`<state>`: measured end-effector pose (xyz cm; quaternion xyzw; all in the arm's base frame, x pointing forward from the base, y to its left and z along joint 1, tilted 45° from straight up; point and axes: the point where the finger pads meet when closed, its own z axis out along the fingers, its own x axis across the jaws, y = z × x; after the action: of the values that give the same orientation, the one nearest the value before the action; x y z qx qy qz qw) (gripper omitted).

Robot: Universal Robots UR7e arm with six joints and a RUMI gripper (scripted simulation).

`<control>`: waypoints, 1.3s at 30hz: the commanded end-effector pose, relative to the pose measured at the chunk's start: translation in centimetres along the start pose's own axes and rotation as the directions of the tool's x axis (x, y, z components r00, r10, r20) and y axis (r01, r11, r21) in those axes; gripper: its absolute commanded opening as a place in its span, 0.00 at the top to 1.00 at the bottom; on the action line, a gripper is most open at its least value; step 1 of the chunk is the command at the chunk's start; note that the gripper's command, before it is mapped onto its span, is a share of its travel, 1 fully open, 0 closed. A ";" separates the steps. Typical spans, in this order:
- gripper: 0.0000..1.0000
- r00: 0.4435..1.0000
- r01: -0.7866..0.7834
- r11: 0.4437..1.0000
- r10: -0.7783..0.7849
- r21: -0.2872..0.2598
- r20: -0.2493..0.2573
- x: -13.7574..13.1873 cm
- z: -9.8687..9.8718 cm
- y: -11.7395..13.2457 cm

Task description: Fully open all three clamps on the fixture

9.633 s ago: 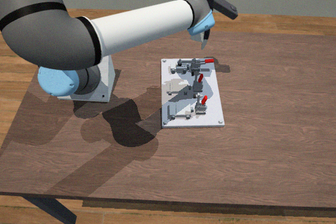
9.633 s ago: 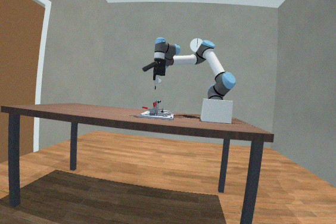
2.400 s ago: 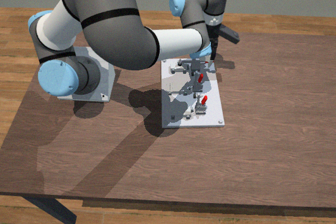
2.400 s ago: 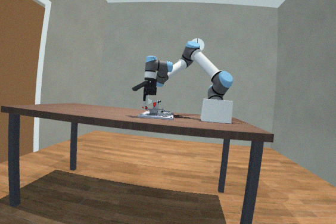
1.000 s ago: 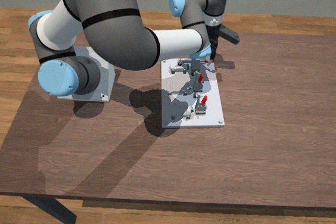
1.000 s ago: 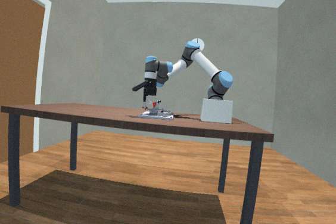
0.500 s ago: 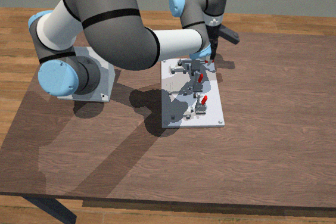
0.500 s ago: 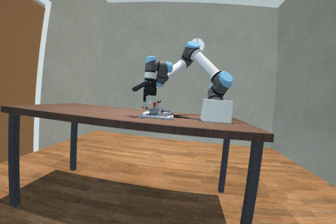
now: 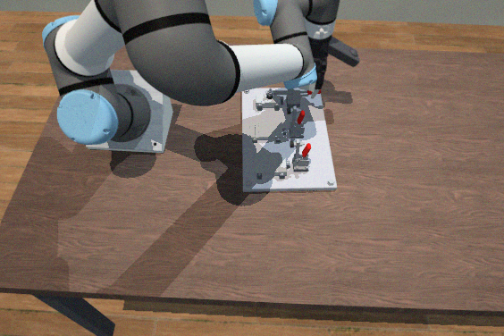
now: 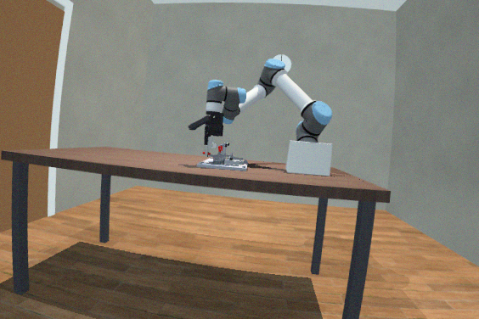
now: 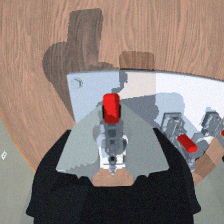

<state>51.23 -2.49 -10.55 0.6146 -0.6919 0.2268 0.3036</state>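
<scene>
Arm (image 9: 170, 42) is reaching from its base block (image 10: 309, 159) at the right of the exterior picture, elbow up high, forearm sloping down to the left, wrist pointing the pincer (image 9: 316, 91) straight down over the far end of the fixture plate (image 9: 322, 172). The plate is lying on the desk (image 9: 380, 225), slightly right of centre in the top picture.

The pincer is pinching the handle of the farthest clamp (image 11: 111, 120), its jaws pressed against the clamp's grey lever just below the red grip.

From above, the forearm is hiding much of that far clamp; only a sliver of red is showing beside the fingertips at the plate's upper edge. The middle clamp (image 9: 300, 117) and the near clamp (image 9: 306, 150) are standing clear of the arm there, red handles tilted up and to the right.

The wrist picture is showing what the top one is covering: the red grip sits dead centre between the two pale finger pads, with the plate's corner in the upper left and another red-handled clamp (image 11: 187, 143) lying low at the right edge.

The exterior picture alone is showing the arm's whole bend, though the clamps are too small there to read.
</scene>
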 end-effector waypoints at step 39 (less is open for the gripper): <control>1.00 1.000 0.000 1.000 0.000 0.001 0.000 0.0 -0.9 0.5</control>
<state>50.91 -1.93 -10.00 0.6146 -0.6919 0.2269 0.3035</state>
